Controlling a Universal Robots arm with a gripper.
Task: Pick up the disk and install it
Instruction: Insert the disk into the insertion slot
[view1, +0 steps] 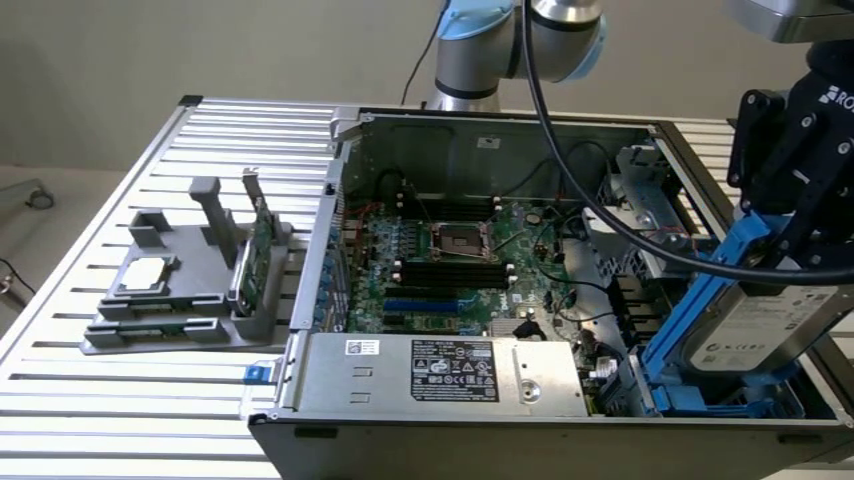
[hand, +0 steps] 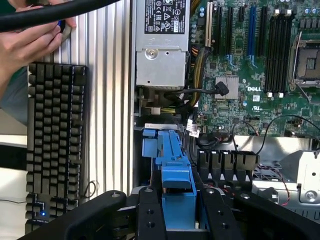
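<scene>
Gripper (view1: 801, 262) at exterior view's right, tilted; fingers (hand: 150, 216) clamped on disk (view1: 763, 330) — apparently.

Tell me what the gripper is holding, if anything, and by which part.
The gripper holds the disk, clamped across the upper end of its blue carrier; the disk is tilted, its lower end reaching into the open computer case.

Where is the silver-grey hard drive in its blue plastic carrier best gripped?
Across the blue carrier's side rails at its upper end, from above, as the black gripper holds it: the silver-grey hard drive stands tilted, lower end in the open grey computer case.
</scene>
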